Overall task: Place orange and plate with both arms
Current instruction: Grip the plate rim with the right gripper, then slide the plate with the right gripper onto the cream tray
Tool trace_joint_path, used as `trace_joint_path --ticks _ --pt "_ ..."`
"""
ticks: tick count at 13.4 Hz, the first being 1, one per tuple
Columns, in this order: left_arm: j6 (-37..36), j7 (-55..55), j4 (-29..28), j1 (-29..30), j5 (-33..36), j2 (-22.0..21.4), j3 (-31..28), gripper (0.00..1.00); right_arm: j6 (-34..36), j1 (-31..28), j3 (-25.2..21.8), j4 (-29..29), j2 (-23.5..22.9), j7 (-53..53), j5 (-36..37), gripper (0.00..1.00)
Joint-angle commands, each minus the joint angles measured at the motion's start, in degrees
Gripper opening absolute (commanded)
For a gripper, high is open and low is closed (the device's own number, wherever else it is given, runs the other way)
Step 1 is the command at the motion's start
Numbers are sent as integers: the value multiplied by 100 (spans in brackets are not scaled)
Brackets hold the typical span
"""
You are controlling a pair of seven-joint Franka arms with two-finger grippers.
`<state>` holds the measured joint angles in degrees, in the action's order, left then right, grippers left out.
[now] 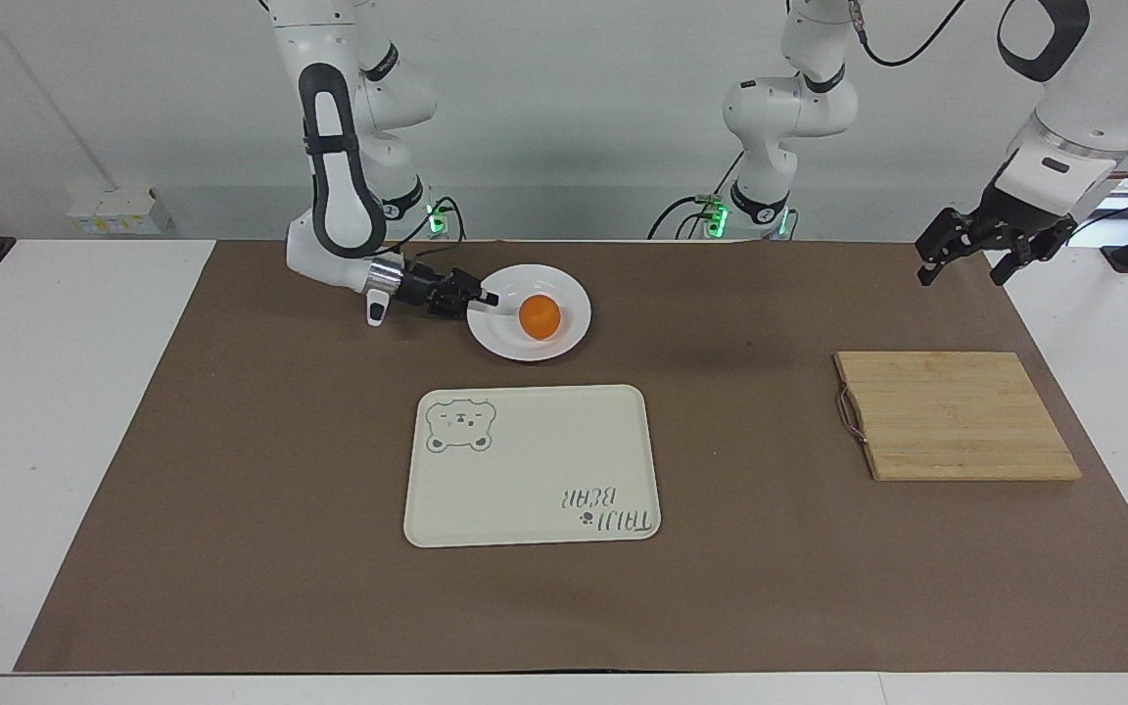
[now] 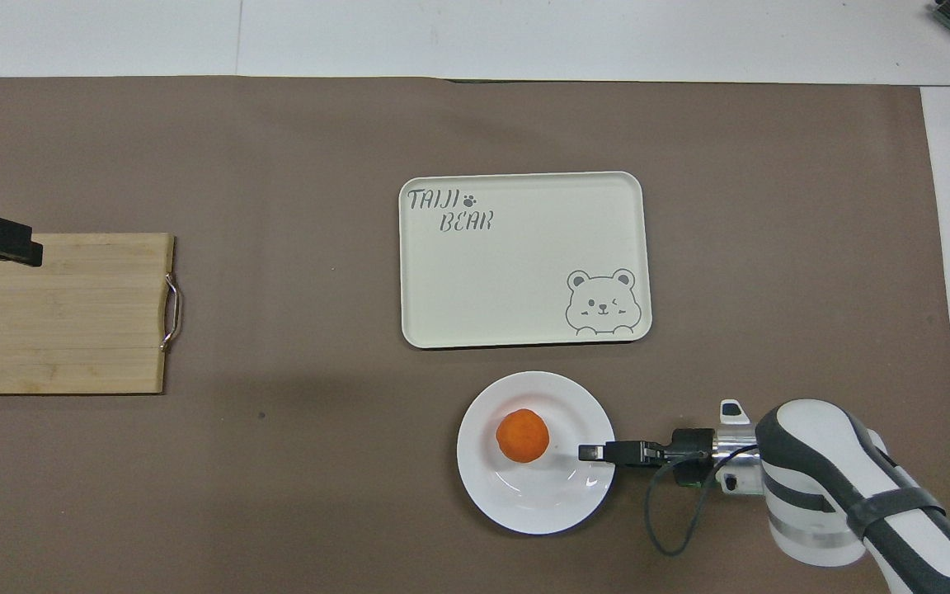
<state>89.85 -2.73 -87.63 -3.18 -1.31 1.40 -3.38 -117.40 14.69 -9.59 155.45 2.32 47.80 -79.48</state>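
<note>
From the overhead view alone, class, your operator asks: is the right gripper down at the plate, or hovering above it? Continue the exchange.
Observer: The facing view shows the right gripper low, its tip level with the rim of the plate; whether it grips, I cannot tell.
Operator: And the left gripper by the board?
Observer: The left gripper hangs high in the air, well clear of the cutting board.
Operator: Its jaws?
Observer: Open, holding nothing.

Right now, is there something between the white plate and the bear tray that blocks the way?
Nothing visible does. The plate, with the orange on it, lies nearer to the robots than the tray, with only bare brown mat between them. The right gripper is at the plate's rim.
</note>
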Motion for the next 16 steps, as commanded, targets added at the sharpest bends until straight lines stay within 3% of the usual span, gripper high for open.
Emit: trace_joint_path --ticks 1,5,16 --pt "-142 62 -324 28 131 -307 -13 100 -99 104 1 29 -29 177 -173 0" --pt "50 45 -1018 -16 131 -711 -4 100 -125 130 1 -24 -74 369 -173 0" --pt "-2 106 -843 -7 123 -632 -4 100 340 34 -17 -726 -82 546 -138 0"
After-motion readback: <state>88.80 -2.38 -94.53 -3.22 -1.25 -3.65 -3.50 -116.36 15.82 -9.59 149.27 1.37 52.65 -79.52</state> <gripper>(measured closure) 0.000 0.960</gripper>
